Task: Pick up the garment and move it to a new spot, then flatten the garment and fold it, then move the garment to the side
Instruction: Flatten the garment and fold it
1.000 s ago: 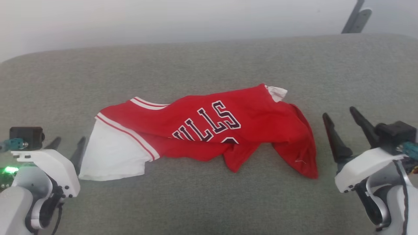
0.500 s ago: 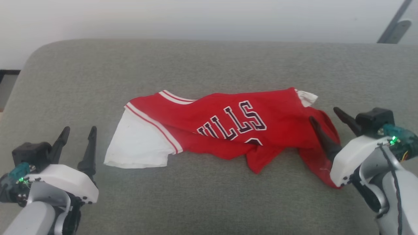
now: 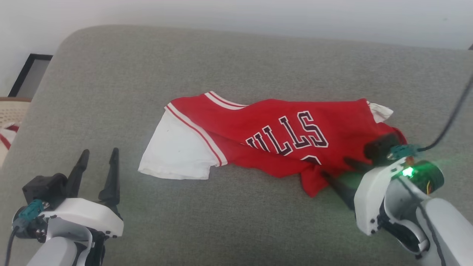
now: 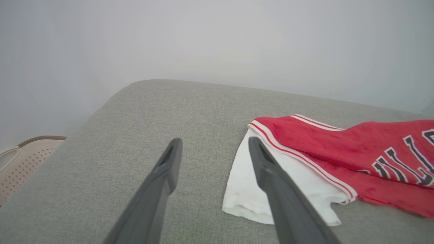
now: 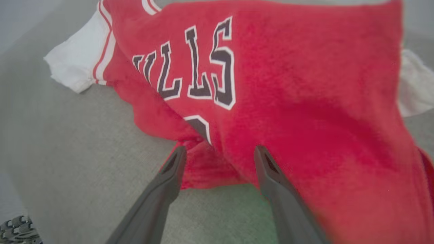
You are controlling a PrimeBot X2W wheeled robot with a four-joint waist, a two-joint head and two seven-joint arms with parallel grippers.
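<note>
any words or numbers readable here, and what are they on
"ULLS": dark lettering with white outlines, on the red front of the garment; a fold hides whatever stands before the U.
A dark, white-edged figure just below the lettering: mostly tucked into the crumpled cloth, cannot be read.
Nothing else legible.

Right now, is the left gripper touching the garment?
Apart. In the head view, a strip of bare grey cushion lies between the open left gripper and the white sleeve of the garment.
</note>
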